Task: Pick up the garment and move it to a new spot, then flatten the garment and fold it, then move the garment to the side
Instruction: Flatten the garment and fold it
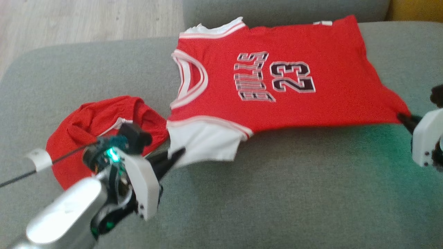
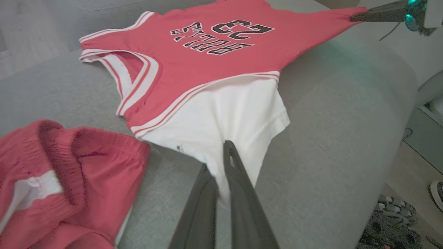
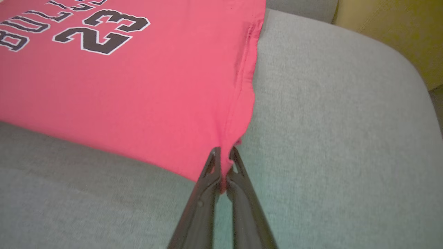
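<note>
I am flattening the jersey (image 1: 277,79), lying spread toward the rear edge of the cushion (image 1: 277,193). The left gripper (image 1: 178,154) is pinching its white sleeve (image 1: 204,141), the right gripper (image 3: 224,154) its hem corner (image 3: 232,133). Next, I judge, folding calls for even tension.

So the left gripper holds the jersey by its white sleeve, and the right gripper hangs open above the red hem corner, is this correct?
Not quite. The right gripper is not open above the corner: it is shut on the red hem corner of the jersey, as the right wrist view shows. The left gripper does hold the white sleeve.
</note>
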